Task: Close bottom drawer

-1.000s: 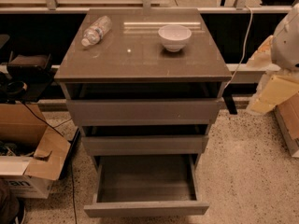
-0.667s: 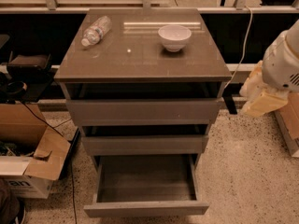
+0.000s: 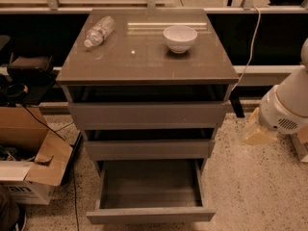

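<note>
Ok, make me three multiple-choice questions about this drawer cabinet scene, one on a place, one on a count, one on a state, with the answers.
1. Where is the robot's gripper?
A. Right of the grey-brown three-drawer cabinet, apart from it.
B. Left of it.
C. Resting on its top.

2. How many objects lie on the cabinet's top?
A. One.
B. Two.
C. Four.

3. How is the lowest, handleless grey-brown bottom drawer?
A. Shut flush.
B. Pulled out, empty.
C. Pulled out, packed with tools.

Answers:
1 A, the gripper hangs off the cabinet's right side, about level with the middle drawer.
2 B, there is only a clear plastic bottle on its side and a round white bowl.
3 B, its bare floor shows and its front juts past the drawers above.
</note>
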`<state>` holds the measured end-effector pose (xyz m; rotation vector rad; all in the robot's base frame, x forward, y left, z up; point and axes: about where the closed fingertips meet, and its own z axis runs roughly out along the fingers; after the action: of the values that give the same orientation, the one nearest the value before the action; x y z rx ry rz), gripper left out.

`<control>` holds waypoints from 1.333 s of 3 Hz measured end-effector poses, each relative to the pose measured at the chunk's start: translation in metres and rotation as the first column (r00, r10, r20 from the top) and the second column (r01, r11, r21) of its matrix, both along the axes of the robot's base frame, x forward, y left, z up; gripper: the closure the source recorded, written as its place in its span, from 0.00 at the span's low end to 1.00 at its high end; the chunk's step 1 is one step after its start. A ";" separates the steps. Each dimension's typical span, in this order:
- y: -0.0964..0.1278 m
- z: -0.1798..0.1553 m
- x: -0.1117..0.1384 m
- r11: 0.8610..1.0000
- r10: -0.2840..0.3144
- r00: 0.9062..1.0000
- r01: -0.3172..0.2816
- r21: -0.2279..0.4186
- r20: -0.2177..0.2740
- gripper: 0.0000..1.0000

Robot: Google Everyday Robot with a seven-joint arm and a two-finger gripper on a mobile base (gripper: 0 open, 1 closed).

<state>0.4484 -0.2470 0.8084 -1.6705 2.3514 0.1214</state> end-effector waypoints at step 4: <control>0.019 -0.139 -0.005 0.988 0.040 0.985 -0.013 0.157 -0.168 1.00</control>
<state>0.4435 -0.2279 0.6690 -1.6763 2.3704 0.4584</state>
